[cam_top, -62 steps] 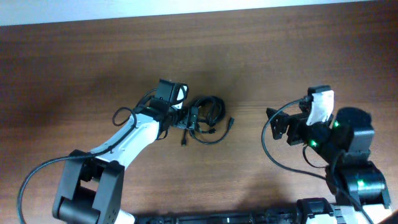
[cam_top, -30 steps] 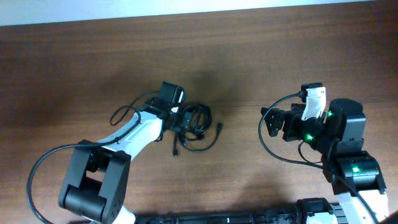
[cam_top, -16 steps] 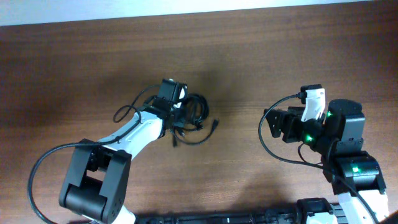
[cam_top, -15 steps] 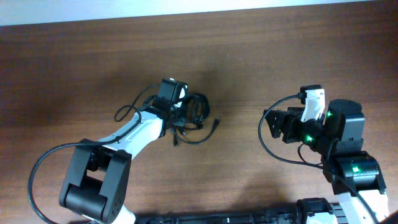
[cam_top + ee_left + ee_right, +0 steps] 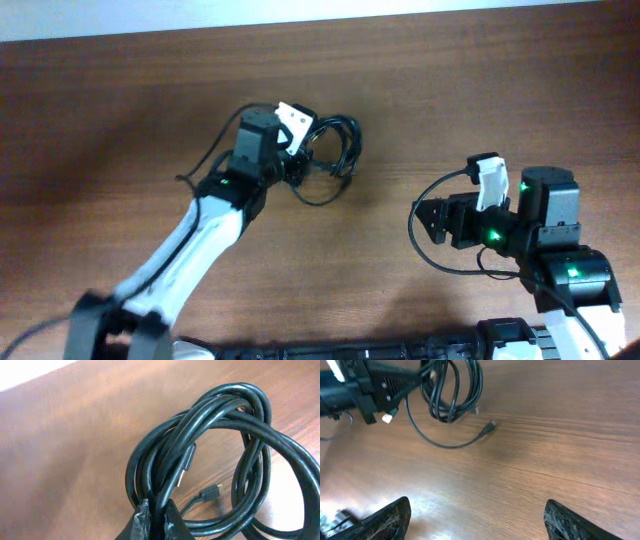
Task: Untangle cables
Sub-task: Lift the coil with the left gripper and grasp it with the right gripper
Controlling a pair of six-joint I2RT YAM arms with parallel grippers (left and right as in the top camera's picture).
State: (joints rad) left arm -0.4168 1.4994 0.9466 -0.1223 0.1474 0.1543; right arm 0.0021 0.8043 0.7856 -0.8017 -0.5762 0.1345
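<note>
Wood tabletop (image 5: 480, 90), cables (image 5: 335, 150) near the middle, hanging from left fingers (image 5: 142, 522) pinched on strands. Right fingers (image 5: 380, 520) wide open, empty. Light & floppy imo, grab the loose plug end (image 5: 491, 424).

The left arm (image 5: 190, 250) has white shells, black joints and a green light (image 5: 222, 183). The right arm (image 5: 548, 215) is mostly black, with green lights, a white wrist block (image 5: 490, 180) and a looping black wire (image 5: 412, 222).
</note>
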